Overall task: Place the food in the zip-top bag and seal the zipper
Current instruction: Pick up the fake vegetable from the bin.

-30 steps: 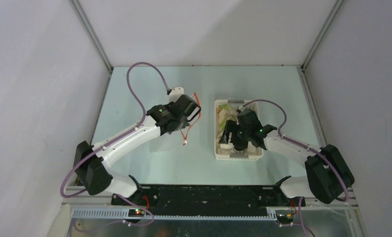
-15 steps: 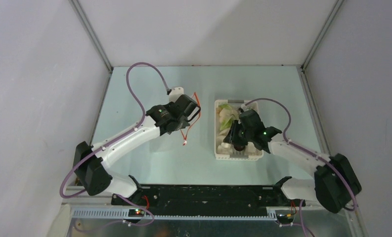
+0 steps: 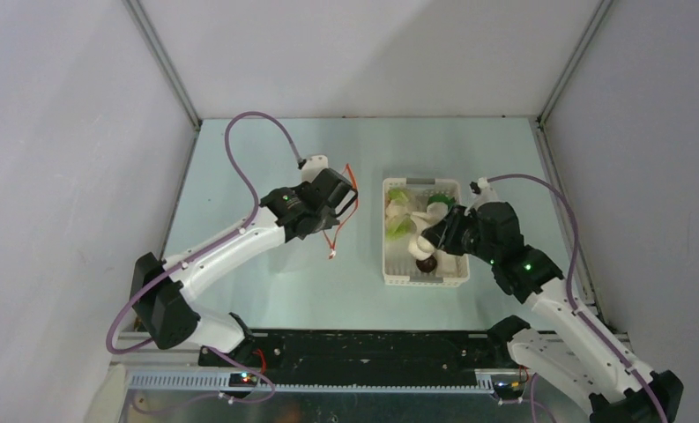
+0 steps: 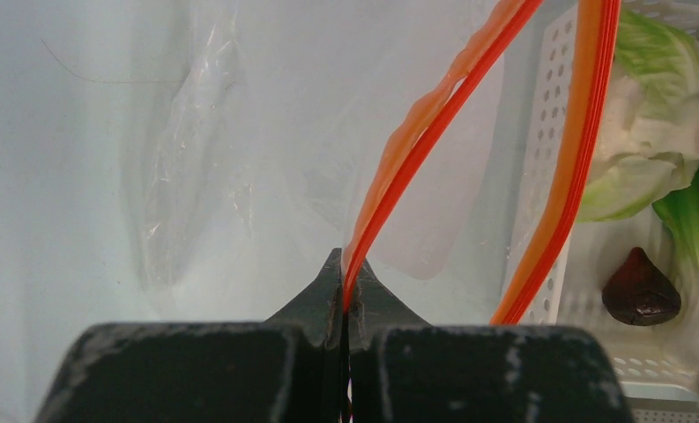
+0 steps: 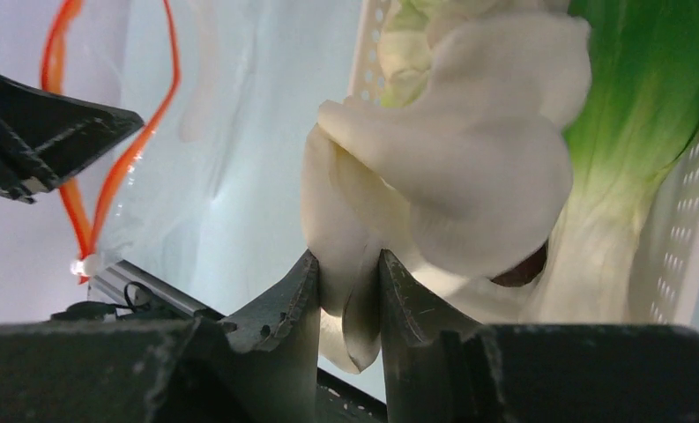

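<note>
- Left gripper [image 4: 344, 273], pinching the zipper [image 4: 420, 132], could lose it; the bag [image 4: 240, 176] mouth collapses.
- Right gripper [image 5: 347, 264] nips 1 white lump [image 5: 469, 176] by its tip, toward the desk's right edge; it may drop.

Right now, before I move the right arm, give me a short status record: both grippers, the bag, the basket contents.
left gripper: shut on red-orange zipper strip of the clear crinkly plastic bag
bag mouth: open, its two strips apart
right gripper: shut on a pale white toy food lump, over the white perforated basket
in basket: green-leaved bok choy, small dark brown ball
food in bag: none visible
</note>
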Robot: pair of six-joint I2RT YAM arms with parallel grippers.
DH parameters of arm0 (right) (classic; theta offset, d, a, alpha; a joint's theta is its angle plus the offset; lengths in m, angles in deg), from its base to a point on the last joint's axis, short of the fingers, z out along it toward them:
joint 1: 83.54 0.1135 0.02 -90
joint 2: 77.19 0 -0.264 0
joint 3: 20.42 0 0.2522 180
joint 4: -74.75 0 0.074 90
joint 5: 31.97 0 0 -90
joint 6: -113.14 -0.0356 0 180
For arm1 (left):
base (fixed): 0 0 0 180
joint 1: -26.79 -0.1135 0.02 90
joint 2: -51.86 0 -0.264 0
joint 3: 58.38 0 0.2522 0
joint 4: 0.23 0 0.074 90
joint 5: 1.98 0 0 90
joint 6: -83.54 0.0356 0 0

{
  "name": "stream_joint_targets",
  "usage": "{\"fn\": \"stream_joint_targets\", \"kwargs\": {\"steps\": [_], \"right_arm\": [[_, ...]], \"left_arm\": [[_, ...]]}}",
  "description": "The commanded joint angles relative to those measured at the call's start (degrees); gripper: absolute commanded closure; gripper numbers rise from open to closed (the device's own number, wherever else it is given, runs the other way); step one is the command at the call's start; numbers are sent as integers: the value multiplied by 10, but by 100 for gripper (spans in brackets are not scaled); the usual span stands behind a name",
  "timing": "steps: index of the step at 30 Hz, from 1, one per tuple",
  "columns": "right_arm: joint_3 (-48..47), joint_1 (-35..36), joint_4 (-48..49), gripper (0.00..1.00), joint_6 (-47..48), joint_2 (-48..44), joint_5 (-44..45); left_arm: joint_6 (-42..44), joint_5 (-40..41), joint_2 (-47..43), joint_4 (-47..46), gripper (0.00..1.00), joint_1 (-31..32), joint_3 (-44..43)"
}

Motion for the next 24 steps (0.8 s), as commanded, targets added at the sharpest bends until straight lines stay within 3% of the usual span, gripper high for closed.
{"fn": "stream_joint_targets", "kwargs": {"steps": [1, 7, 15, 24], "right_arm": [[-20, -13, 19, 90, 21, -31, -36], [-56, -21, 64, 92, 31, -35, -113], [-75, -17, 229, 94, -9, 3, -254], [-106, 26, 395, 95, -30, 85, -223]], "left_arm": [[-8, -5, -14, -16, 100, -2, 3], [-6, -14, -9, -19, 100, -2, 0], [3, -35, -8, -33, 100, -3, 1], [17, -95, -53, -88, 100, -2, 45]]}}
